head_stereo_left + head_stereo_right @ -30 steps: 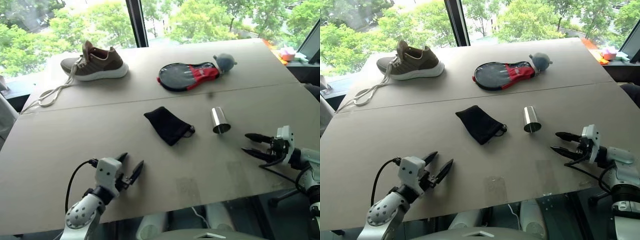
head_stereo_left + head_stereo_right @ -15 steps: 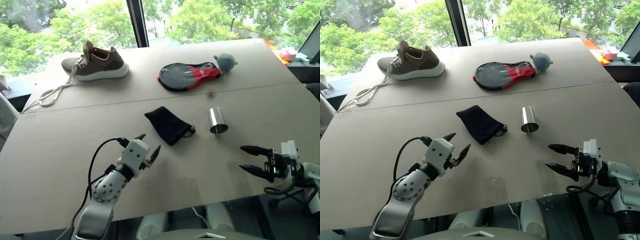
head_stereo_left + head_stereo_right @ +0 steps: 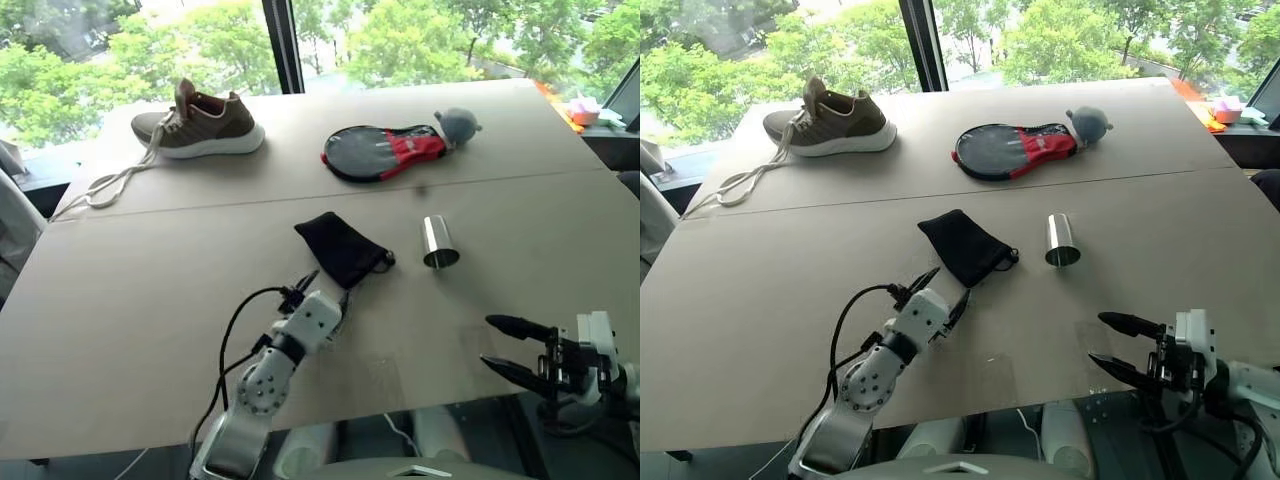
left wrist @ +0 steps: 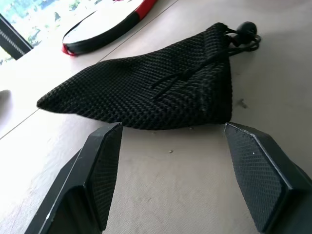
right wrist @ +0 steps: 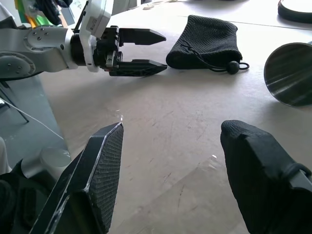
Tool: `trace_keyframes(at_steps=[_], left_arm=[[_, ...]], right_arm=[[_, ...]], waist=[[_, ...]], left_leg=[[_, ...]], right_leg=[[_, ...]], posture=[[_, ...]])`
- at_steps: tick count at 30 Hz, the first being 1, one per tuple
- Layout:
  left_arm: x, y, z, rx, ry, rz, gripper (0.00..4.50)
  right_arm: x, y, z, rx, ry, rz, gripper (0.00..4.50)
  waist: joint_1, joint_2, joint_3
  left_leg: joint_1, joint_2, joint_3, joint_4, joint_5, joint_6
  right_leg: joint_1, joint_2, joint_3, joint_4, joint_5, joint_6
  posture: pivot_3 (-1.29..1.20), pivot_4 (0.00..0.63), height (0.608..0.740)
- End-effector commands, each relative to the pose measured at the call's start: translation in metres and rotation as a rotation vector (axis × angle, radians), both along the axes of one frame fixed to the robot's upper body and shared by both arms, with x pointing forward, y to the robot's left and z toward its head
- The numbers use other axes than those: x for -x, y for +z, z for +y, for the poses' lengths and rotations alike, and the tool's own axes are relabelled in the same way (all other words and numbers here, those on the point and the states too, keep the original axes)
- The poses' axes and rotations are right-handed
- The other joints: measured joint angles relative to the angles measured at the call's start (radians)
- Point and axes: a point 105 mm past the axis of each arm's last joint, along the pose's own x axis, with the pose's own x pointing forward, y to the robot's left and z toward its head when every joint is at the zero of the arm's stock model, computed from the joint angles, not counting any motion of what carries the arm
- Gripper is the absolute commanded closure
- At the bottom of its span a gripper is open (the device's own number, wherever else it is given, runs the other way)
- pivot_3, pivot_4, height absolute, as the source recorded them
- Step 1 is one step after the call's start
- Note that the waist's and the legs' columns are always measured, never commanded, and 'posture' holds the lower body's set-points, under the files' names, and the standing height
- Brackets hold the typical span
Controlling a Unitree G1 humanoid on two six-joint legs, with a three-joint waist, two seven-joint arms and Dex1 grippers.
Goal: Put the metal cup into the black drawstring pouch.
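Left tool (image 3: 327, 290) sits low over the counter (image 3: 150, 280) with its fingers spread wide and empty, tips just short of the near edge of the black drawstring pouch (image 3: 340, 249). From the head cameras I see that pouch lying flat near the middle of the counter, with the metal cup (image 3: 438, 243) apart from it on the right, resting on the surface and tilted toward me. My left wrist view gives me what the head views lack: the pouch's mesh weave, the cord and its round toggle at the gathered end, framed between my two fingers (image 4: 105, 170). Right tool (image 3: 515, 348) hangs at the near right edge of the counter, also wide and holding nothing. Its wrist view shows the left tool side-on beside the pouch, and the cup's rim at the edge. Farther back lie a brown shoe (image 3: 200, 124) and a black-and-red paddle case (image 3: 385, 153).
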Motion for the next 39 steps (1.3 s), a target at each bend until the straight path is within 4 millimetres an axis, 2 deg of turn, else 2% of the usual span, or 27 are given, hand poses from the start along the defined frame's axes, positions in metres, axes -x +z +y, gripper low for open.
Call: trace_keyframes(at_steps=[1,5,11,16,26,27,29,33,34,39], left_arm=[[0.003,0.001,-0.020,-0.009,-0.044,-0.048,1.06],[0.000,0.005,-0.026,0.022,-0.014,-0.067,1.06],[-0.005,0.009,-0.024,0.063,0.067,-0.086,1.06],[-0.008,0.006,-0.003,0.086,0.190,-0.056,1.06],[-0.022,0.012,0.009,0.094,0.264,-0.075,1.06],[-0.023,0.012,0.010,0.100,0.274,-0.072,1.57],[-0.024,0.012,0.010,0.105,0.281,-0.071,2.21],[-0.028,0.012,0.011,0.107,0.286,-0.074,4.17],[-0.029,0.012,0.012,0.107,0.294,-0.074,4.44],[-0.034,0.012,0.021,0.108,0.322,-0.073,4.44]], right_arm=[[0.002,0.014,-0.004,0.007,-0.002,-0.032,1.31],[0.003,0.016,-0.005,0.008,-0.004,-0.024,1.31],[0.002,0.017,-0.005,0.010,-0.005,-0.019,1.31],[-0.004,0.016,-0.006,0.006,-0.011,-0.028,1.31],[-0.014,0.015,-0.003,-0.007,-0.002,-0.045,1.31],[-0.015,0.015,-0.003,-0.007,-0.002,-0.046,1.28],[-0.016,0.015,-0.002,-0.010,-0.002,-0.050,1.28],[-0.017,0.015,-0.002,-0.012,-0.003,-0.053,1.28],[-0.017,0.014,-0.002,-0.013,-0.004,-0.053,1.28],[-0.018,0.015,-0.001,-0.016,-0.011,-0.060,1.28]], waist=[[0.001,0.000,0.000],[0.000,0.000,0.000],[0.000,-0.001,0.000],[-0.002,-0.001,0.001],[-0.001,-0.001,0.001],[-0.001,-0.001,0.001],[0.000,-0.002,0.001],[0.003,-0.001,0.001],[0.004,-0.001,0.001],[0.003,-0.001,0.001]], left_leg=[[0.000,0.000,0.000,0.000,0.000,0.000],[0.000,0.000,0.000,0.001,0.000,0.000],[0.000,0.000,0.000,0.000,0.000,0.001],[0.000,0.000,0.000,0.001,0.000,0.001],[0.000,0.000,0.000,0.001,0.001,0.001],[0.000,0.000,0.000,0.001,0.001,0.001],[-0.001,0.000,0.000,0.001,0.001,0.001],[-0.001,0.000,0.000,0.001,0.001,0.001],[-0.001,0.000,-0.001,0.001,0.001,0.001],[0.000,0.000,0.000,0.001,0.001,0.001]], right_leg=[[0.000,0.000,0.000,0.000,0.000,0.000],[0.000,0.000,0.000,0.000,0.000,0.000],[0.000,0.000,-0.001,0.000,0.000,0.000],[0.000,0.000,-0.001,0.000,0.000,0.001],[0.000,0.001,-0.001,0.001,0.000,0.001],[0.000,0.000,-0.001,0.001,0.000,0.001],[0.000,0.000,-0.001,0.000,0.000,0.001],[0.000,0.000,-0.001,0.000,0.000,0.000],[0.000,0.000,-0.002,0.000,0.000,0.001],[0.000,0.000,-0.002,0.001,0.000,0.001]], posture=[[0.00,0.150,0.740],[0.00,0.150,0.740],[0.00,0.150,0.740],[0.00,0.150,0.740],[0.00,0.150,0.740],[0.00,0.150,0.740],[0.00,0.150,0.740],[0.00,0.150,0.740],[0.00,0.150,0.740],[0.00,0.150,0.740]])
